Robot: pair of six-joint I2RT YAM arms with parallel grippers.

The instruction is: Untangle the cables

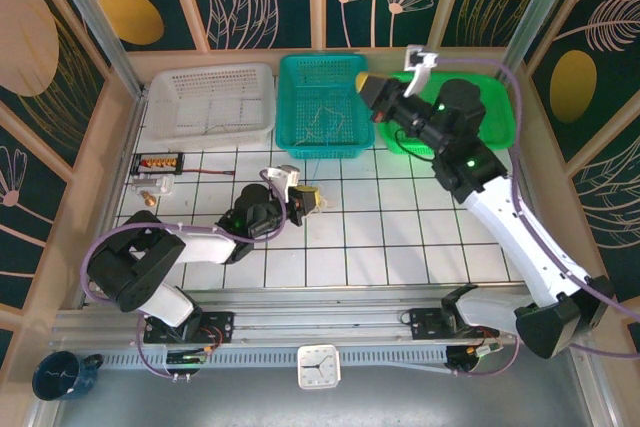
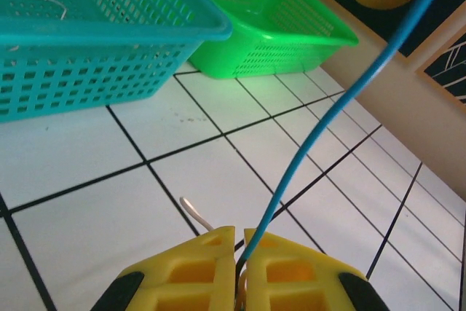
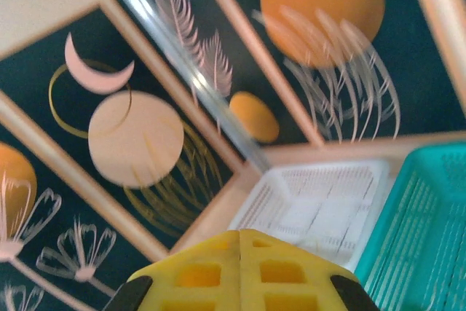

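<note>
Left fingers [image 2: 182, 271] clenched on blue cable [image 2: 342, 100] at bottom centre of wrist frame; cable climbs to upper right. White strand [image 2: 193, 213] curls out beside it. Right fingers [image 3: 196, 271] clenched, empty. Risk: pull drags both strands, tightening knot; thin cable may slip.

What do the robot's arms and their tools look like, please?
The left arm and right arm have white links, black joint housings and a purple-grey hose running alongside each. Small green lights glow on the right arm's joints. The left tool and right tool have yellow fingers moulded with square pockets, on black mounts.
</note>
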